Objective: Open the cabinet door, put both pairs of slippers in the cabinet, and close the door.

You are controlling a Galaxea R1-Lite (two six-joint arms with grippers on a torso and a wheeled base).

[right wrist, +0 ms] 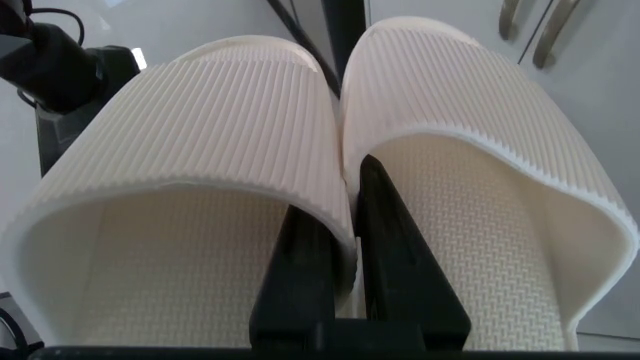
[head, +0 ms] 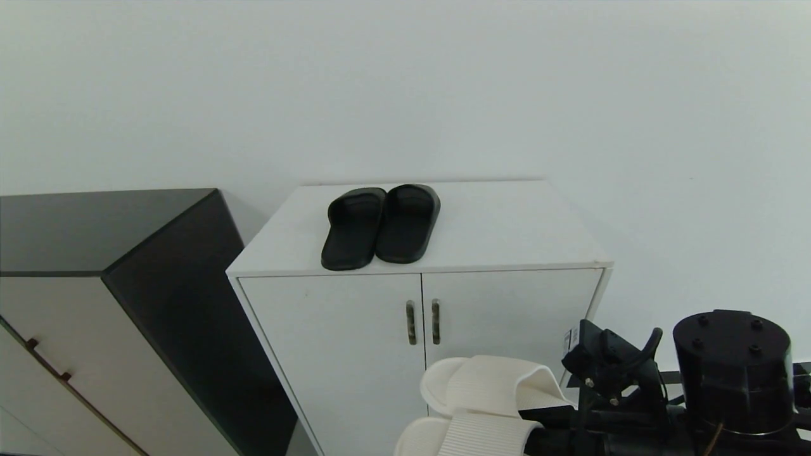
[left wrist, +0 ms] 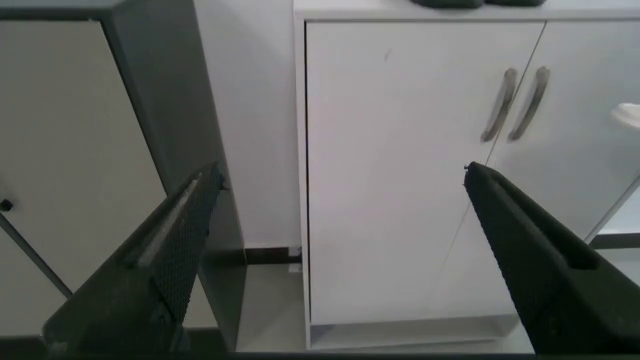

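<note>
Two pairs of slippers, two shut doors.
The black slippers sit atop the cabinet. The right claw is clamped on the white slippers, its grip plain in its wrist view. The left claw gapes, facing two handles.

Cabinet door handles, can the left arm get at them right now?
Probably yes. The left gripper is open and empty, facing the closed white cabinet, with nothing between it and the door handles. The white slippers sit in the right gripper.
</note>
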